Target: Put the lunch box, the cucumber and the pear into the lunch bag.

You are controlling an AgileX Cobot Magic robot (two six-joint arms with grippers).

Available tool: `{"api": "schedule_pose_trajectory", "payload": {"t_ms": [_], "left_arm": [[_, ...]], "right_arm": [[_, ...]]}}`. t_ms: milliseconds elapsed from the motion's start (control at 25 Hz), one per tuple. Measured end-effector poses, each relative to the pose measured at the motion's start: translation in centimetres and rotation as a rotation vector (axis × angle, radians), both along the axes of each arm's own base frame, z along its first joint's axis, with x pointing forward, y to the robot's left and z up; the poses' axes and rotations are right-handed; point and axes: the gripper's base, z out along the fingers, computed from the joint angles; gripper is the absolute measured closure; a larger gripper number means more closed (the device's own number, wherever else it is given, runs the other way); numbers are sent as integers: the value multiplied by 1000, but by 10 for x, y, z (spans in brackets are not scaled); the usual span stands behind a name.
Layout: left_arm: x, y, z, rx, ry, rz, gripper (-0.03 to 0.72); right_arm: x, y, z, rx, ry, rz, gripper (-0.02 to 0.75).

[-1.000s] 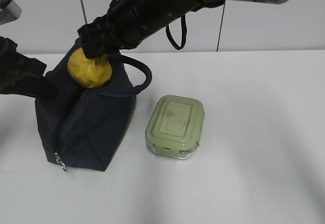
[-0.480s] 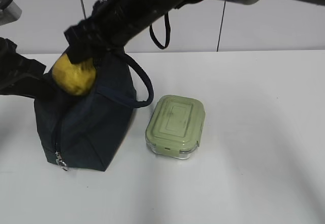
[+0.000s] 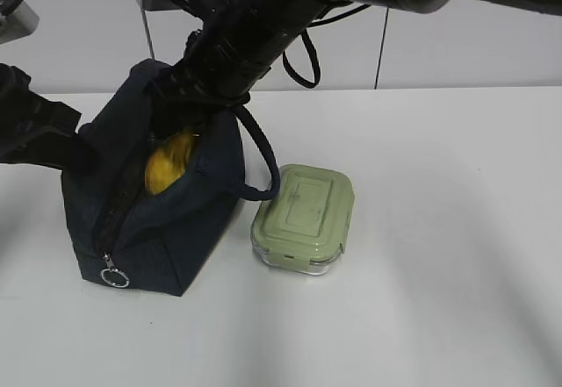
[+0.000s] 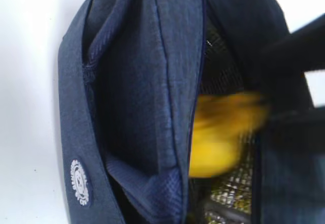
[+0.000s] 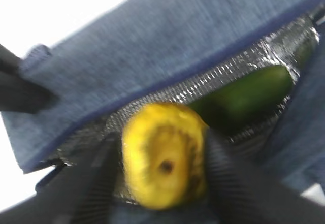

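At left, left gripper (image 3: 66,154) is pressing against lunch bag (image 3: 189,229), seemingly bracing it; jaws shut. Right gripper (image 5: 165,170), opening, is releasing pear into the open mouth, cucumber (image 5: 244,97) lying inside already. Lunch box (image 3: 304,218) is waiting just right of bag, on table (image 3: 439,229).

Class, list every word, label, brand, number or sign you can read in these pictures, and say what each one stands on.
Round white emblem on the side of the lunch bag, left wrist view: a ring of small print around a middle mark, too small and blurred to read.
Lunch box: only moulded ridges on the lid, no lettering visible.
Pear, cucumber, table: no text.
Nothing can be quoted as readable.
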Motion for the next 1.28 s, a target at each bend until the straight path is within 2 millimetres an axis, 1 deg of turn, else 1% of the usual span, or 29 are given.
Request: {"api": "schedule_pose_trajectory", "payload": {"t_ms": [80, 120, 160, 200, 280, 320, 360, 400, 440, 480, 520, 560, 600, 680, 720, 760, 800, 880, 1000, 1080, 1160, 1280], "left_arm": [[0, 0, 0, 0, 0, 0, 703], [0, 0, 0, 0, 0, 0, 703], [0, 0, 0, 0, 0, 0, 703], [0, 0, 0, 0, 0, 0, 703], [0, 0, 0, 0, 0, 0, 703], [0, 0, 0, 0, -2, 1, 703], [0, 0, 0, 0, -2, 1, 703], [0, 0, 0, 0, -2, 1, 703], [0, 0, 0, 0, -2, 0, 703], [0, 0, 0, 0, -2, 0, 703], [0, 0, 0, 0, -1, -1, 703], [0, 0, 0, 0, 1, -2, 703], [0, 0, 0, -1, 2, -3, 703], [0, 0, 0, 0, 2, -3, 703], [0, 0, 0, 0, 2, -3, 703], [0, 0, 0, 0, 1, -2, 703], [0, 0, 0, 0, 0, -2, 703], [0, 0, 0, 0, -1, -1, 703], [0, 0, 0, 0, -1, -1, 703], [0, 0, 0, 0, -1, -1, 703], [0, 0, 0, 0, -1, -1, 703], [0, 0, 0, 0, -1, -1, 703]], "right_arm": [[-1, 0, 13, 23, -25, 7, 150], [-2, -1, 23, 36, -45, 9, 122], [-4, -3, 35, 48, -75, 7, 115], [-6, -6, 47, 49, -105, -1, 118], [-11, -21, 71, 17, -155, -50, 146], [-13, -30, 76, -21, -162, -83, 174], [-13, -39, 74, -60, -160, -113, 197], [-14, -50, 66, -92, -130, -145, 216], [-17, -60, 51, -119, -86, -172, 234], [-21, -69, 30, -147, -43, -196, 245], [-25, -79, 18, -134, -47, -239, 256], [-36, -90, 2, -124, -21, -279, 262], [-47, -101, -8, -75, -4, -340, 266], [-61, -122, -14, 46, 31, -474, 269], [-65, -134, -16, 96, 64, -531, 269], [-64, -144, -20, 139, 106, -580, 269], [-60, -155, -24, 166, 133, -612, 269], [-51, -171, -37, 233, 223, -662, 269], [-40, -186, -49, 319, 314, -681, 270], [-39, -193, -54, 338, 347, -672, 270], [-44, -199, -64, 339, 377, -664, 270], [-60, -208, -89, 366, 420, -667, 270]]}}
